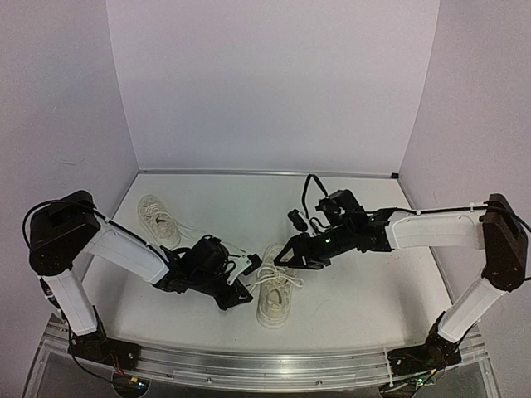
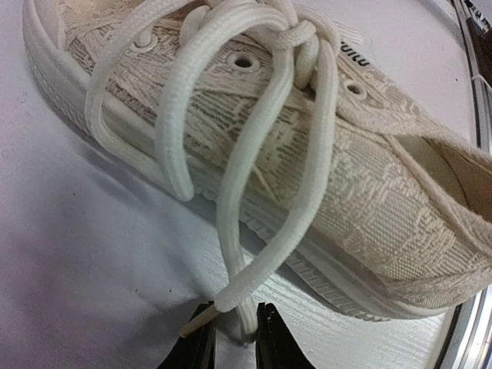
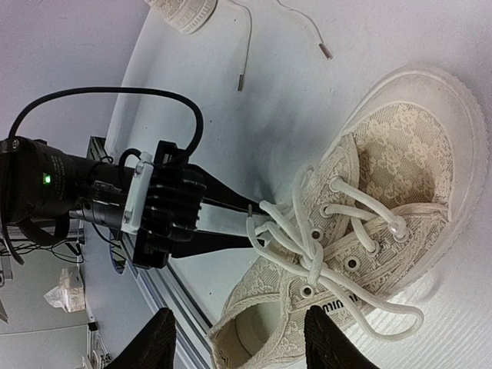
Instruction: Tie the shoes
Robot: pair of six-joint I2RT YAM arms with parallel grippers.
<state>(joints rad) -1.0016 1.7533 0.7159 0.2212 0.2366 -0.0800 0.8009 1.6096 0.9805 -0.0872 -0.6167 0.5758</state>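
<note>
Cream canvas sneaker (image 2: 369, 200) at my left fingers (image 2: 265, 346) looks knotted. They sit barely parted round its white lace (image 2: 261, 231), hold unclear. Right fingers (image 3: 319, 338) wide, empty. Other sneaker (image 1: 158, 217) untied.

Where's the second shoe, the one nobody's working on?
Top view: the second shoe lies far left, just beyond the left arm, apart from the centre shoe.

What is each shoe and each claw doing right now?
Near shoe: upright, laces knotted, loops hanging over its side.
Far shoe: laces loose, ends lying on the table.
Left claw: fingers slightly apart, a lace of the near shoe running down between them; can't tell if it grips.
Right claw: open, holding nothing.
</note>
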